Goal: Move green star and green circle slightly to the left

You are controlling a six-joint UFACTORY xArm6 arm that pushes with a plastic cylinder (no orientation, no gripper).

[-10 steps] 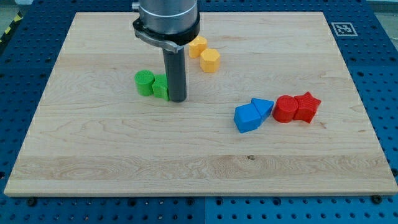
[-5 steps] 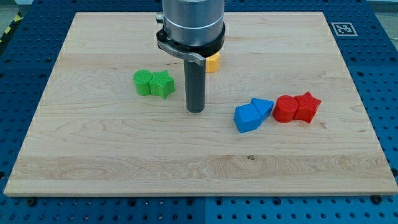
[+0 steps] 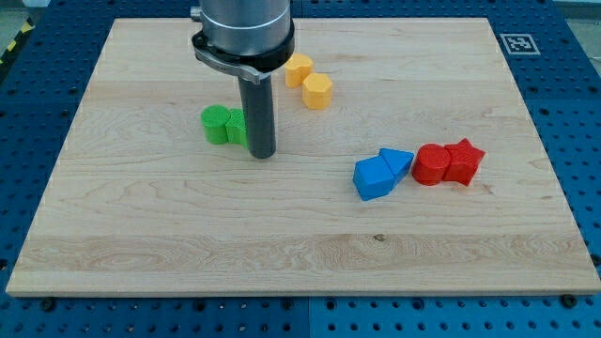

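Green pair: the green plastic star block (image 3: 238,129) and the green plastic circle block (image 3: 216,125) sit touching, side by side, in the upper-left middle of the pale wooden board (image 3: 141,235).
Tip: my tip (image 3: 262,155), the lower end of the straight dark rod, stands against the star's right flank, hiding part of it; the circle lies beyond the star, on the tip's far left.
Jaws: none on this arm, so nothing opens or clamps; the rod only presses sideways.
Why so placed: with the tip on the view's right of the pair, a leftward slide would likely carry star and circle together.
Neighbours: two yellow plastic blocks (image 3: 309,81) lie above and right of the tip; a blue cube-like block (image 3: 372,177) with a blue triangular block (image 3: 396,163), then a red round block (image 3: 431,164) and red star block (image 3: 463,161), sit well apart to its right.
Obstacles: no block stands left of the pair.
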